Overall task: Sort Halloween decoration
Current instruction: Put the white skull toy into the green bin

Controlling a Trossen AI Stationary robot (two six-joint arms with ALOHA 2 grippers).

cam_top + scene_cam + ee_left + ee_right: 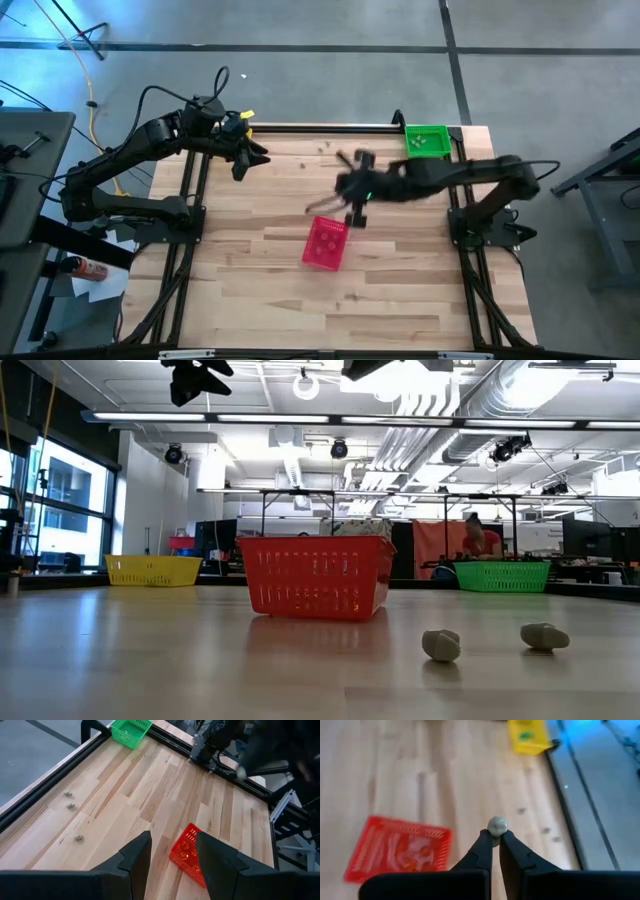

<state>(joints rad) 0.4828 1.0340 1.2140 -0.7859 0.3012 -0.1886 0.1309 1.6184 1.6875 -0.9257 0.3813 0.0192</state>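
My right gripper (496, 836) hangs over the middle of the table (357, 212), shut on a tiny pale grey-green Halloween decoration (497, 825). Below and beside it a red mesh basket (326, 242) stands on the table, with some pieces inside (412, 855). Three more pale trinkets (70, 805) lie on the wood near the far edge; two (441, 645) show in the low view. My left gripper (172, 855) waits open above the table's far left (243, 152), nothing between its fingers. My right gripper pinches the pale trinket's lower part (496, 832) between its two fingers, with most of the piece standing out past the tips. The fingers slant downward. The trinket is lifted clear of the table.
A green basket (427, 140) stands at the far right corner and a yellow basket (527, 737) at the far left corner, partly under my left arm. Black rails (320, 127) border the table. Bare wood lies along the near side (330, 310).
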